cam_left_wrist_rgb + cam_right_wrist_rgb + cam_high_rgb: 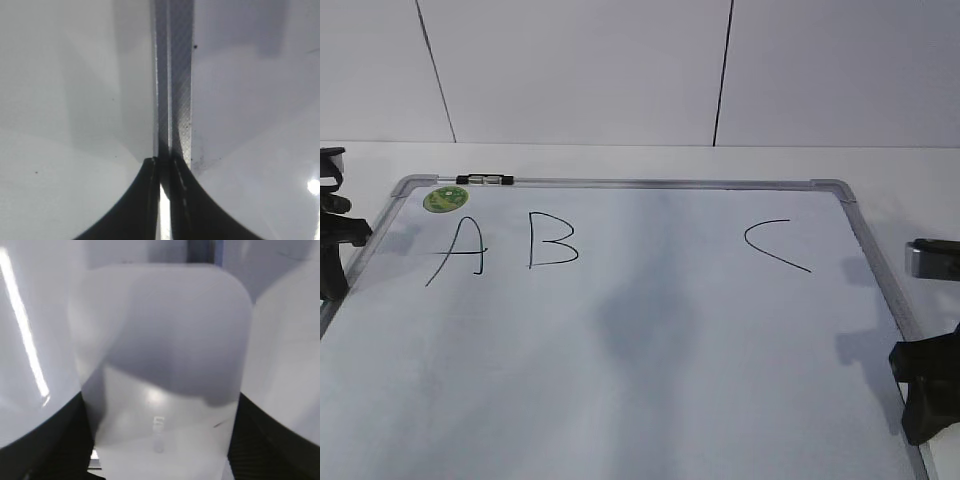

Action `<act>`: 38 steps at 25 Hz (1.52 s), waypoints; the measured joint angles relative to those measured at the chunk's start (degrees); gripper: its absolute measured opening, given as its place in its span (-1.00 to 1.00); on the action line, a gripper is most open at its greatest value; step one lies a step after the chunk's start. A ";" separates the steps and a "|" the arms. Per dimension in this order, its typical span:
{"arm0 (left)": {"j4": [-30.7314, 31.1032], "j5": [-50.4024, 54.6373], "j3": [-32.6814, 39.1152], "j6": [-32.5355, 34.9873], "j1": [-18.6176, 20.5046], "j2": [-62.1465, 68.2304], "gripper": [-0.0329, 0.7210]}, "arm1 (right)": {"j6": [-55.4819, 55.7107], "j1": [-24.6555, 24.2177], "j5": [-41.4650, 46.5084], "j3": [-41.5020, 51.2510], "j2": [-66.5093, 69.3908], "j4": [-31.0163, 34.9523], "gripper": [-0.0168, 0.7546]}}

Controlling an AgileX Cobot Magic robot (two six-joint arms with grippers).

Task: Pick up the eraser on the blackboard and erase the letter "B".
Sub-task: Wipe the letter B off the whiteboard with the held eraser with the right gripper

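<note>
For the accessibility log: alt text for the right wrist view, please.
A white rounded-rectangular eraser fills the frame between the right gripper's dark fingers, which flank it on both sides; contact is unclear. Glossy blackboard surface lies around it.

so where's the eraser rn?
Between the right hand fingers in the right wrist view; in the exterior view the eraser shows at the blackboard's right edge.

A glossy white blackboard (650, 380) in a brushed silver metal frame (175, 75), with a smooth white plastic eraser (165, 355) between matt black pincer fingers (270, 440).
</note>
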 joint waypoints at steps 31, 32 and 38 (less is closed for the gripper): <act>-2.75 1.70 0.00 0.66 0.13 0.05 -0.87 | 2.46 17.86 12.38 -48.48 19.45 -3.07 0.48; -2.88 1.83 0.00 0.66 0.13 0.05 -0.87 | 2.46 18.57 12.38 -50.70 21.78 -3.07 0.48; -3.39 2.27 0.00 0.66 0.13 0.05 -0.87 | 1.62 22.16 12.42 -64.79 34.63 -3.10 0.48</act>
